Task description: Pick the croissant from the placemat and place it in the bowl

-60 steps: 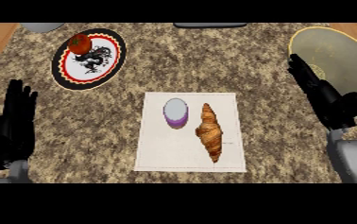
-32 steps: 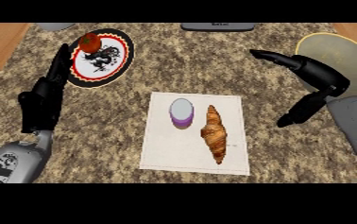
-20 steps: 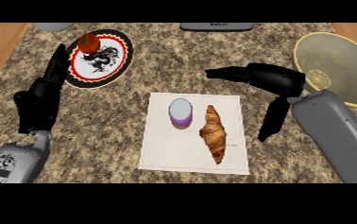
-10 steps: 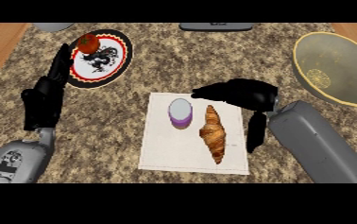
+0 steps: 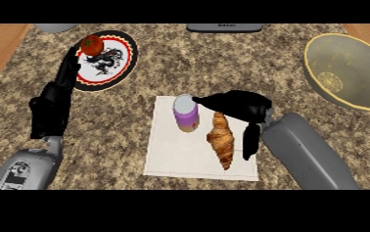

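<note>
A golden-brown croissant lies lengthwise on the white placemat, right of its middle. My right hand hovers over the croissant's top end, open, fingers pointing left toward the can and thumb hanging down along the croissant's right side. I cannot tell whether it touches the pastry. The yellowish bowl sits at the counter's right edge, well away from the hand. My left hand rests open at the left, fingers up, near the plate.
A purple and white can stands on the placemat just left of the croissant. A round plate with a dragon picture holds a tomato at the back left. Grey objects line the far edge.
My right hand has swung from near the bowl leftward and down over the croissant's top end. The left hand rose earlier beside the plate and now stays still. The croissant has not moved.
</note>
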Robot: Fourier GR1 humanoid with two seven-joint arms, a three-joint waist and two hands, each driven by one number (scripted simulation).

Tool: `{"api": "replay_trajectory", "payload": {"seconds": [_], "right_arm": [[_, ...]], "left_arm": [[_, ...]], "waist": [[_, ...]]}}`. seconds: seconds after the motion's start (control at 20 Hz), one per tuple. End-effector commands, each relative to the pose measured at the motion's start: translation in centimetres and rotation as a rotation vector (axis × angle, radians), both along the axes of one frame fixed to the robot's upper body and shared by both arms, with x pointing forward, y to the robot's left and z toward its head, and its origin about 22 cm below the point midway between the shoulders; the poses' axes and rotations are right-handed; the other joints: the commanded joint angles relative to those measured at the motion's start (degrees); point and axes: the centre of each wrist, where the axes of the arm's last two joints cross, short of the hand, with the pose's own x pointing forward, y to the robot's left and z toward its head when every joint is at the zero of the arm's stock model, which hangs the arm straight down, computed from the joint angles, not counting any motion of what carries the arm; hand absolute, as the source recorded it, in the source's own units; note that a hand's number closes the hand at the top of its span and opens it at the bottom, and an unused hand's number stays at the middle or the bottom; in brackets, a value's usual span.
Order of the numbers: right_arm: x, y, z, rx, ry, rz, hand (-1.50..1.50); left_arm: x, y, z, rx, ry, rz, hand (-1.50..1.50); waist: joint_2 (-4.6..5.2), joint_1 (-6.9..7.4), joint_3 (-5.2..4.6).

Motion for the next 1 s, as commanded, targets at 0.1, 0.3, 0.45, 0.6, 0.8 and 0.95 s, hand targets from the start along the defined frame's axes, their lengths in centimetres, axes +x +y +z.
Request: {"api": "replay_trajectory", "payload": {"seconds": [0.1, 0.3, 0.45, 0.6, 0.8, 0.95], "right_arm": [[-0.7, 0.1, -2.7, -0.024, 0.016, 0.016, -1.5], [-0.3, 3.1, -4.0, -0.029, 0.029, 0.021, -1.5], [-0.2, 1.3, -5.3, -0.05, -0.004, 0.073, 1.5], [-0.2, 4.3, -4.2, -0.001, -0.08, 0.101, 1.5], [-0.2, 3.4, -6.5, 0.012, -0.073, 0.11, 1.5], [-1.2, 1.8, -7.1, 0.048, -0.056, 0.11, 1.5]], "left_arm": [[-0.7, -0.2, 1.5, -0.012, 0.005, -0.008, 0.0], [-0.4, 0.9, 0.4, -0.004, -0.001, -0.006, 0.0], [-0.5, 1.3, 1.0, -0.008, 0.004, 0.003, 0.0], [0.0, 1.4, -0.1, -0.021, 0.003, -0.005, 0.0], [-0.7, 1.2, 0.8, -0.005, 0.003, -0.015, 0.0], [0.0, 0.5, 0.6, -0.003, 0.0, -0.007, 0.0]], "waist": [[0.08, 0.0, 0.01], [0.16, 0.15, 0.0], [0.16, 0.17, 0.01], [0.16, 0.09, 0.0], [0.15, 0.24, 0.01], [0.12, -0.12, 0.01]]}}
